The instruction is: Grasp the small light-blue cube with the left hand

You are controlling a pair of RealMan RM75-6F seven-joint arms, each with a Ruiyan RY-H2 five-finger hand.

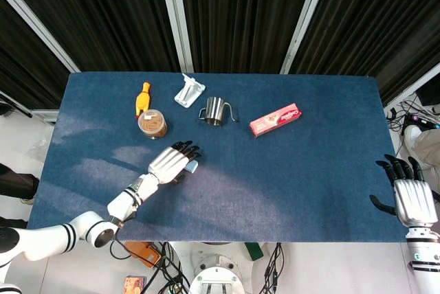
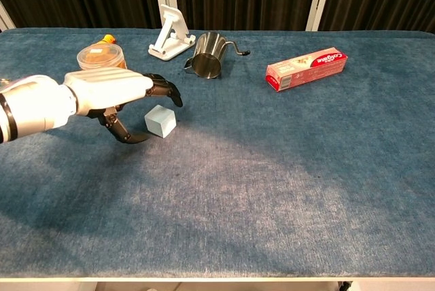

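- Seen from the head view, the left hand (image 1: 172, 163) reaches across the dark blue cloth-covered table (image 1: 309, 184) with its dark fingers spread over the small light-blue cube (image 1: 193, 165); only a sliver of the cube shows at the hand's right edge; the right hand (image 1: 410, 194) waits well apart at the table's near right corner, fingers apart and holding nothing.
- Behind the left hand stand a round lidded jar of brown contents (image 1: 152, 123) and a steel pouring cup with a thin handle (image 1: 216, 110); a red toothpaste box (image 1: 275, 119) lies further right.
- From the chest view, the left hand (image 2: 112, 97) arches wide and empty over the cube (image 2: 160, 122) — thumb curled just beside its left face, the other fingers above and behind it; I cannot tell whether any finger touches it; the cube sits flat on the cloth.
- Risk, as I judge it: closing unevenly could push the cube sideways out of the span — the thumb looks likely to meet it first; a pinch on the top edges alone could squeeze it out.
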